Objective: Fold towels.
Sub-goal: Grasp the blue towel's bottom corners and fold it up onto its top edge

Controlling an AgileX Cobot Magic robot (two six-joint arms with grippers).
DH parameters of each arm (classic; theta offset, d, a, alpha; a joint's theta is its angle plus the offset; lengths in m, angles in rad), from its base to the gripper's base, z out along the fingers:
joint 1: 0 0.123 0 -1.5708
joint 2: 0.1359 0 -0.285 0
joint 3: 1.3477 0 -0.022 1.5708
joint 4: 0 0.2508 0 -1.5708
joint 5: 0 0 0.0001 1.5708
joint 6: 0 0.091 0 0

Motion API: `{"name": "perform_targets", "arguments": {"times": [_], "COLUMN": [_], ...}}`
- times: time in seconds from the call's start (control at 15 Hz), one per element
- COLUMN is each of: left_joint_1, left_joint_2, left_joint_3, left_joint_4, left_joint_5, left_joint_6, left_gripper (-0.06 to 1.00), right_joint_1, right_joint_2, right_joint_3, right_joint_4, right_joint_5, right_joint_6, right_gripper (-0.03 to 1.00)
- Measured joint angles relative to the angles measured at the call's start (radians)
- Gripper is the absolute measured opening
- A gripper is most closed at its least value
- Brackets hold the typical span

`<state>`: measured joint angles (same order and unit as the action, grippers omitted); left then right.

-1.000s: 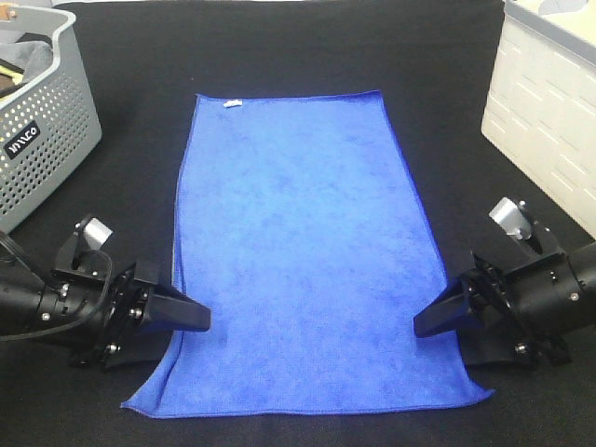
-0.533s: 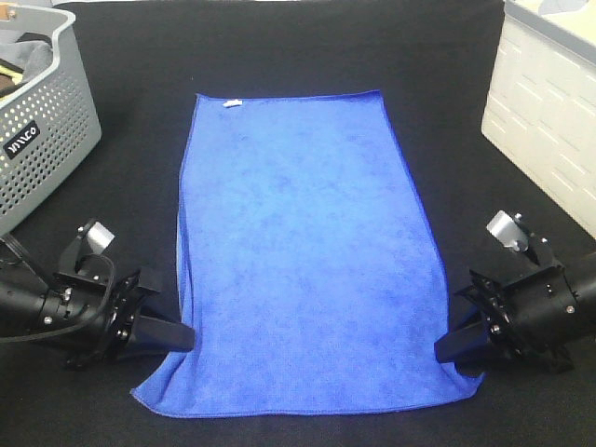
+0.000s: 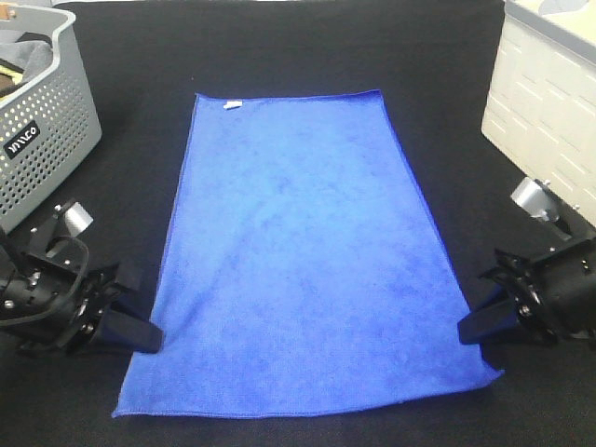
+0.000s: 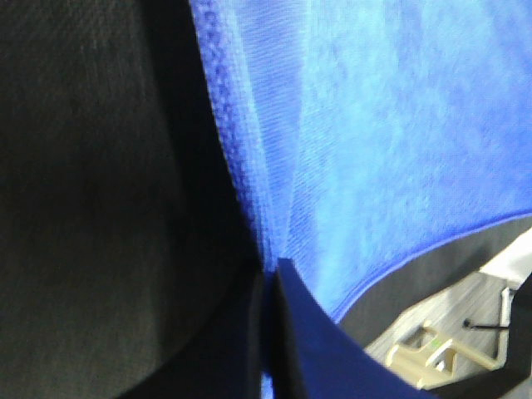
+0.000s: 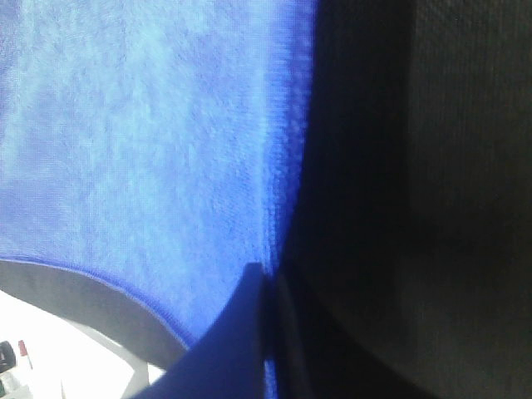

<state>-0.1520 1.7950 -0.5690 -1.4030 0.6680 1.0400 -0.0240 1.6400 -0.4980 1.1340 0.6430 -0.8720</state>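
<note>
A blue towel (image 3: 298, 251) lies spread flat on the black table, long side running away from me, with a small white tag (image 3: 233, 103) at its far left corner. My left gripper (image 3: 149, 337) is shut on the towel's left edge near the front corner. In the left wrist view the jaws are pinched together on the blue cloth (image 4: 274, 249). My right gripper (image 3: 463, 333) is shut on the towel's right edge near the front corner. In the right wrist view the jaws close on the blue hem (image 5: 270, 241).
A grey perforated basket (image 3: 42, 121) with items inside stands at the far left. A white crate (image 3: 549, 102) stands at the far right. The black table (image 3: 298, 47) surrounds the towel.
Both grippers have moved outward, away from each other, pulling the towel's front part wider and flatter. The front corners have spread and the side folds are gone.
</note>
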Motion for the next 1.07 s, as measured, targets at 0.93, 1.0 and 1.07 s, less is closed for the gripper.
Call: {"name": "perform_targets", "arguments": {"times": [0.93, 1.0, 1.07], "left_joint_1": [0.0, 0.0, 0.0], "left_joint_2": [-0.283, -0.281, -0.274], "left_joint_3": [0.153, 0.112, 0.067], "left_joint_4": [0.182, 0.182, 0.184], "left_joint_5": [-0.076, -0.089, -0.098], "left_joint_6": [-0.206, -0.224, -0.242], "left_gripper": [0.0, 0.0, 0.0], "right_joint_1": [0.001, 0.001, 0.001], "right_joint_2": [-0.291, -0.29, -0.284], "right_joint_3": [0.171, 0.122, 0.058], "right_joint_4": [-0.009, -0.01, -0.017], "right_joint_5": [0.007, 0.007, 0.008], "right_joint_6": [0.044, 0.05, 0.067], "right_gripper": [0.0, 0.0, 0.0]}}
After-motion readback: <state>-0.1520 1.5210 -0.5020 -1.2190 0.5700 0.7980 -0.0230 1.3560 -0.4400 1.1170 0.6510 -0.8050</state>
